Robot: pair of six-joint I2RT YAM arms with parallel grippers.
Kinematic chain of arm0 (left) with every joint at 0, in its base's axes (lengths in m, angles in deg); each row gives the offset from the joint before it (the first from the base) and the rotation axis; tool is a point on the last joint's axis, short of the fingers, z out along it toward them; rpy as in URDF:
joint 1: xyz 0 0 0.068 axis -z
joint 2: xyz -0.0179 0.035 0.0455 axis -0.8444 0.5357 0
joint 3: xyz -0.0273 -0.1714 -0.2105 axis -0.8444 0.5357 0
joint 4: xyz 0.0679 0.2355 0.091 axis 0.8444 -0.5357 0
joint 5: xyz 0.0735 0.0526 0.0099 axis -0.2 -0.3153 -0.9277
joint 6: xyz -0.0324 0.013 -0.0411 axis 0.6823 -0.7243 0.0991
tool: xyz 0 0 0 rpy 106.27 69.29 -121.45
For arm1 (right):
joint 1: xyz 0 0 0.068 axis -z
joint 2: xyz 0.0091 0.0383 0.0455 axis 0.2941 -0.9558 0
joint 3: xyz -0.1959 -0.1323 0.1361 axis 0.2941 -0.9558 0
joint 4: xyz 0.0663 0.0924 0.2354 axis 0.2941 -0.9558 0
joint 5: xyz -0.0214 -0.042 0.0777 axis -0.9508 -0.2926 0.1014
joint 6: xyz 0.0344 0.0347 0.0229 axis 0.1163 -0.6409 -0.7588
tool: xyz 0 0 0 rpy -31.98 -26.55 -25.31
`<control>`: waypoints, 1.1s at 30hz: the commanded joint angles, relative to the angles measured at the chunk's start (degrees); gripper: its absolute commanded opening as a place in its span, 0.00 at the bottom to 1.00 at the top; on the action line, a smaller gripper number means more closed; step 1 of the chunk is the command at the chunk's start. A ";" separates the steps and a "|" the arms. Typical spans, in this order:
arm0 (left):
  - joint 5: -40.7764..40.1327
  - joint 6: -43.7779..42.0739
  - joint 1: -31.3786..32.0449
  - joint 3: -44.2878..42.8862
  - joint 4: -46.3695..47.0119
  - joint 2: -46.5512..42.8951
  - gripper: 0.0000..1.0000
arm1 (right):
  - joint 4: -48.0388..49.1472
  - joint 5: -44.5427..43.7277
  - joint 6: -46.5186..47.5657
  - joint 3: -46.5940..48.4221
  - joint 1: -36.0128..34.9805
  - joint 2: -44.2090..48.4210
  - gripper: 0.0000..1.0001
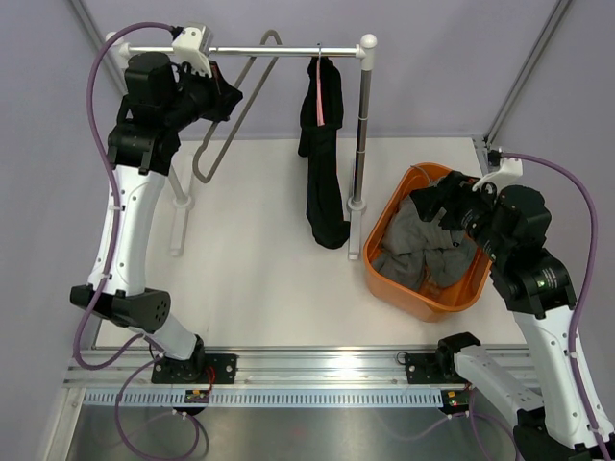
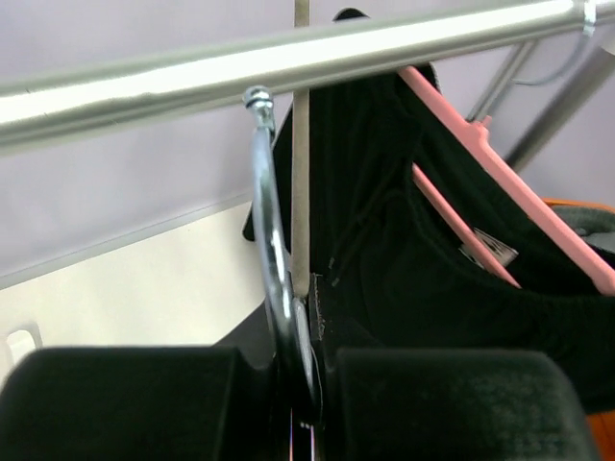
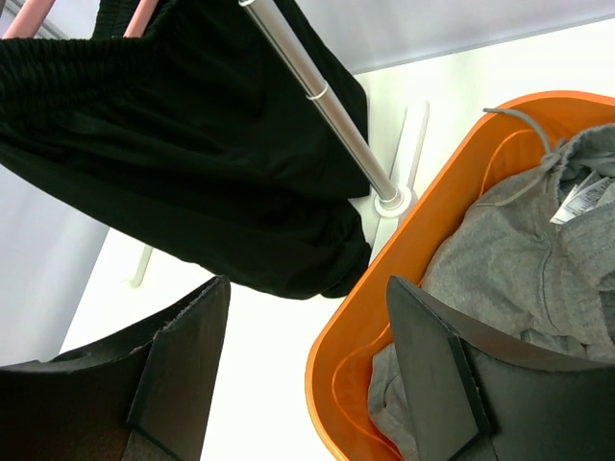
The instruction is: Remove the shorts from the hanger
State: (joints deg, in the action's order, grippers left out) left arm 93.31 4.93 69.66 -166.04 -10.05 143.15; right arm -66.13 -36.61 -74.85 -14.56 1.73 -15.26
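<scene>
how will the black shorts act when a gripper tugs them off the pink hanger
Probably floppy: the black shorts hang in loose folds from the pink hanger. Likely light, since that thin hanger carries them on its own. The gathered waistband looks elastic, so it may stretch and cling before it slips free.

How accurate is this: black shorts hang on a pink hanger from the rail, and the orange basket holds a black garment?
One slip: the garment in the orange basket is grey, not black, as the right wrist view shows. The black shorts do hang on a pink hanger from the rail.
</scene>
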 commanded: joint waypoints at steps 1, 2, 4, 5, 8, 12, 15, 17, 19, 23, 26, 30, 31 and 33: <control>-4.71 1.10 -0.28 -4.33 3.23 3.13 0.00 | 2.08 2.03 1.56 2.41 0.08 -0.63 0.74; -5.16 1.19 -0.28 -5.12 3.40 3.76 0.00 | 2.16 2.03 1.65 2.59 0.08 -0.89 0.74; -6.56 1.45 -0.19 -6.18 4.89 4.64 0.00 | 2.17 2.29 1.74 3.29 0.08 -1.16 0.74; -8.22 1.71 -0.19 -6.10 5.60 5.16 0.00 | 2.17 2.47 1.82 3.46 0.08 -1.68 0.75; -10.08 1.63 -0.19 -6.62 8.06 6.30 0.00 | 2.16 3.08 1.91 4.17 0.00 -2.30 0.74; -11.14 1.19 -0.19 -10.57 7.89 9.29 0.00 | 1.90 3.00 2.18 4.43 0.08 -2.91 0.74; -11.84 0.92 -0.19 -13.30 7.36 10.96 0.00 | 1.90 2.91 2.26 4.08 0.08 -3.00 0.74; -12.11 0.75 -0.28 -13.74 7.71 11.41 0.00 | 1.90 2.82 2.09 3.82 0.08 -3.00 0.74; -12.46 0.40 -0.19 -14.27 7.10 12.54 0.01 | 1.81 2.91 1.91 3.64 0.08 -3.00 0.74; -13.25 0.04 -0.19 -14.62 5.78 14.04 0.01 | 1.46 3.08 1.91 3.64 0.08 -3.09 0.74; -14.04 -0.39 -0.19 -14.01 5.25 14.66 0.00 | 1.29 3.52 1.74 4.08 0.08 -3.27 0.73; -14.74 -0.57 -0.19 -13.13 4.64 15.10 0.00 | 1.29 3.87 1.47 4.17 0.08 -3.27 0.74; -15.00 -0.66 -0.19 -12.52 4.46 15.10 0.00 | 1.20 3.96 1.47 4.08 0.08 -3.35 0.73; -15.18 -0.66 -0.19 -11.90 4.37 14.75 0.02 | 1.11 4.05 1.39 3.91 0.00 -3.35 0.74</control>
State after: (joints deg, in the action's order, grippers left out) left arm 79.85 5.13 69.66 -177.95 -8.37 158.71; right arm -66.11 -34.54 -73.70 -12.35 1.73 -18.50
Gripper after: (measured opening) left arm 0.049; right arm 0.739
